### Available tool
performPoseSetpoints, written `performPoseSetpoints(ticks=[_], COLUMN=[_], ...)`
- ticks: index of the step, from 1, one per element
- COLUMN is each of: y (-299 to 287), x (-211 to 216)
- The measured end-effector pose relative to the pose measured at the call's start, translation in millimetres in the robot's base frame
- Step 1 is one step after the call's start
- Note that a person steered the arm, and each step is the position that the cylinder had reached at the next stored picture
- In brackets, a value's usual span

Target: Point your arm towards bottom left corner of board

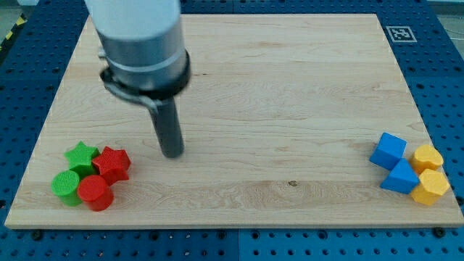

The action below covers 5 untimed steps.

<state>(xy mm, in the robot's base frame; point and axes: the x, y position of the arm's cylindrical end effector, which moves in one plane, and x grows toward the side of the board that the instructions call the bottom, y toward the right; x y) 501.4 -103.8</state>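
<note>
My tip [172, 153] rests on the wooden board [275, 109] in its left half, toward the view's bottom. To the tip's lower left is a cluster of blocks: a green star [82, 155], a red star [112, 164], a green cylinder [67, 186] and a red cylinder [95, 193]. The tip stands apart from them, about a block's width to the right of the red star. The board's bottom left corner [10, 223] lies beyond that cluster.
At the view's right edge is a second cluster: a blue cube [389, 150], a blue triangular block [401, 177], a yellow heart-like block [428, 157] and a yellow hexagonal block [431, 187]. A printed marker [399, 33] sits at the board's top right.
</note>
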Motion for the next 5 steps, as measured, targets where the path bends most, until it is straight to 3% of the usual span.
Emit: performPoseSetpoints(ticks=[1, 3, 5], y=[-46, -186, -199], x=[-26, -20, 69])
